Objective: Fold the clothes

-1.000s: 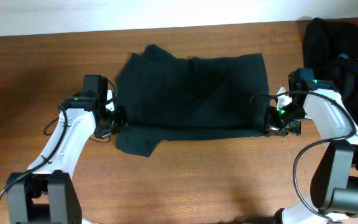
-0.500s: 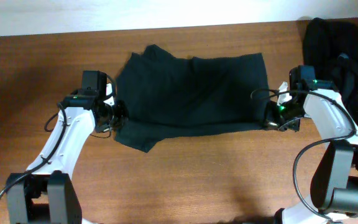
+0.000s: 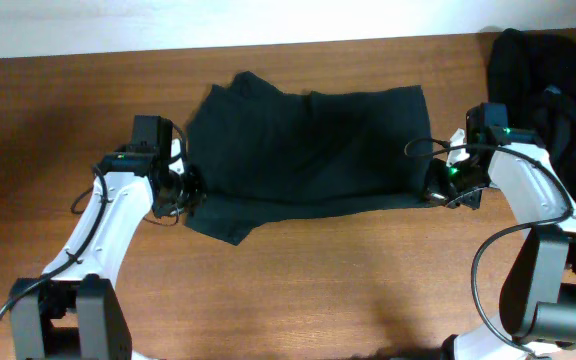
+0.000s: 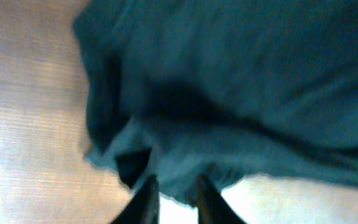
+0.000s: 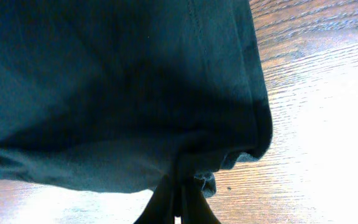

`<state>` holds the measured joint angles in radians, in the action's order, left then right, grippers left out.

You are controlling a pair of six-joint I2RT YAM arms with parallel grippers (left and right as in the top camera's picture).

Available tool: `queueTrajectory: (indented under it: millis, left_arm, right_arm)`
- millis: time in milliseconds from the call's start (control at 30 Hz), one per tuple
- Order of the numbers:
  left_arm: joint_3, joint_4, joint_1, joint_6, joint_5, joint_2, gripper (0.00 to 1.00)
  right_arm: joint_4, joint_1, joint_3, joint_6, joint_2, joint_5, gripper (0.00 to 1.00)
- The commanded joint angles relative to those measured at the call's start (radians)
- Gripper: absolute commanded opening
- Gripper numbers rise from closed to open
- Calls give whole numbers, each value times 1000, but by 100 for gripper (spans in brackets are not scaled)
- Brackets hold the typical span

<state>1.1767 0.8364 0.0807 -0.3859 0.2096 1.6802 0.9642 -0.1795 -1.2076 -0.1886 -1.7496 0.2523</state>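
Black soft cotton, a short-sleeved T-shirt (image 3: 308, 145), lies spread across the middle of a brown wooden desk (image 3: 318, 290). It is broad and mostly flat, with its near hem rumpled and one corner trailing toward the desk's front left. A heap of more black clothes (image 3: 543, 80) sits at the desk's far right corner, apart from the shirt.

The left gripper (image 3: 181, 192) sits at the shirt's left edge. In the blurred left wrist view its jaws stand slightly apart, with bright desk showing between them and the hem bunched just beyond the tips (whether any cloth is caught there cannot be told). The right gripper (image 3: 444, 190) is at the shirt's near right corner. Its jaws are pressed together and pinch a gathered fold of the hem.

The fabric looks light and limp, with no stiffness of its own. It will likely sag, drag and wrinkle wherever it is not supported, and a doubled layer may slide over the one below. The best holds seem to be the stitched hem corners and side seams, one on each side, lifted evenly so that the fold stays straight.
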Motion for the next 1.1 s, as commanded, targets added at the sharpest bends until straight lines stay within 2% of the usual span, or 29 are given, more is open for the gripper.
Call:
queueTrajectory:
  millis: [0, 100, 167, 200, 633, 1067]
  left_arm:
    - [22, 36, -5, 2, -24, -9, 38]
    - [22, 68, -5, 25, -81, -9, 44]
    - [17, 74, -5, 55, -98, -9, 54]
    - [15, 72, -5, 69, -98, -9, 55]
    - [-29, -25, 51, 255, -55, -6, 54]
    - [-30, -33, 85, 269, -84, 16, 54]
  right_arm:
    - [-1, 3, -18, -11, -7, 6, 4]
    - [0, 3, -18, -11, -7, 6, 4]
    - [0, 3, -18, -11, -7, 6, 4]
    - [0, 3, -18, -11, -7, 6, 4]
    - [3, 3, -18, -11, -7, 5, 4]
    - [8, 3, -18, -11, -7, 5, 4]
